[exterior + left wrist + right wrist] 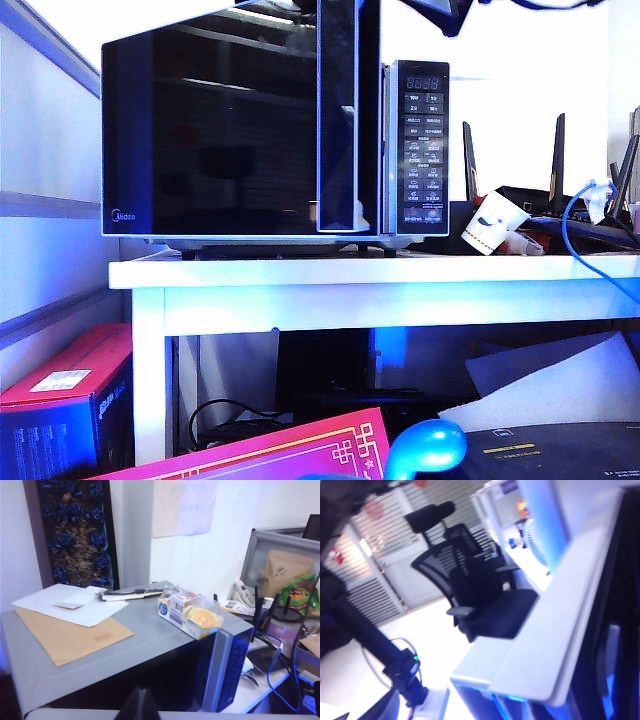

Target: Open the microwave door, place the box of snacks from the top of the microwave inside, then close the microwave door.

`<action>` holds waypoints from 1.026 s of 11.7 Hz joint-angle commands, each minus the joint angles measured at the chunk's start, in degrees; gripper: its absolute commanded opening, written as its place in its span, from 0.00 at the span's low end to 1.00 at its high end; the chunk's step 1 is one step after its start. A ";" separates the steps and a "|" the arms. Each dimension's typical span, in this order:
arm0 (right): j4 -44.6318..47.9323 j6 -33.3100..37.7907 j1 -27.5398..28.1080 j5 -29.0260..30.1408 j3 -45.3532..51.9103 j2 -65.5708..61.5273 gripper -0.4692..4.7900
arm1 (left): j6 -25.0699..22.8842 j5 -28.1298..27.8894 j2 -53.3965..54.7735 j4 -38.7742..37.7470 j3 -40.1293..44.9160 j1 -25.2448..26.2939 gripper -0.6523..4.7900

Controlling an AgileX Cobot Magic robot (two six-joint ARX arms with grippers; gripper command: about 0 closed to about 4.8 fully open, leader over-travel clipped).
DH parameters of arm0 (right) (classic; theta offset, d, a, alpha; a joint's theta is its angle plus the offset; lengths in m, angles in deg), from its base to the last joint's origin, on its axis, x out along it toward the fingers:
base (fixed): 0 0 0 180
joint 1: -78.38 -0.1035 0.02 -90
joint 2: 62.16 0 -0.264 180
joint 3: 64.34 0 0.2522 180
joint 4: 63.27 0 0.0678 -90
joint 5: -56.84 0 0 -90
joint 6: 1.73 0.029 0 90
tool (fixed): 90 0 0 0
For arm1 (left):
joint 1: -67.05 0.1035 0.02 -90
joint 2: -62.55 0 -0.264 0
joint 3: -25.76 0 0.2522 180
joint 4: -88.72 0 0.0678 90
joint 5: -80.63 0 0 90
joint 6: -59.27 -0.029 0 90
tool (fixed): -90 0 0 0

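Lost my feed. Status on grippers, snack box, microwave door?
Left gripper hovering above the microwave, jaws shut. Right gripper out of view. Box of snacks on top, untouched. Microwave door is ajar; nothing seen blocking.

Black microwave (270, 130), door (215, 130) ajar, clear snack box (190, 613) on top

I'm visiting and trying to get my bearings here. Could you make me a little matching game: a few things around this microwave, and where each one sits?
Things:
1. box of snacks
2. brown envelope
3. paper cup
4. red box

Places:
A. lying tipped over on the white table, right of the microwave
B. on the floor, lower left of the table
C. on the microwave's top, near its button-panel end
D. flat on the microwave's top, partly under white papers

Pairs: 1-C, 2-D, 3-A, 4-B
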 commanded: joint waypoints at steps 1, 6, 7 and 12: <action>3.98 1.97 -4.52 -3.04 -0.42 0.04 0.70 | -0.13 0.24 -0.17 0.35 -0.24 0.02 0.11; 4.37 1.99 -11.72 -5.44 -0.42 0.04 0.70 | 0.07 0.44 -0.20 0.35 -0.24 0.02 0.11; 4.35 1.99 -12.90 -6.12 -0.42 0.04 0.70 | 0.07 0.44 -0.20 0.35 -0.24 0.02 0.11; 6.34 1.31 -21.70 -13.90 -0.42 0.04 0.70 | 0.02 0.44 -0.17 -1.09 -0.24 0.02 0.11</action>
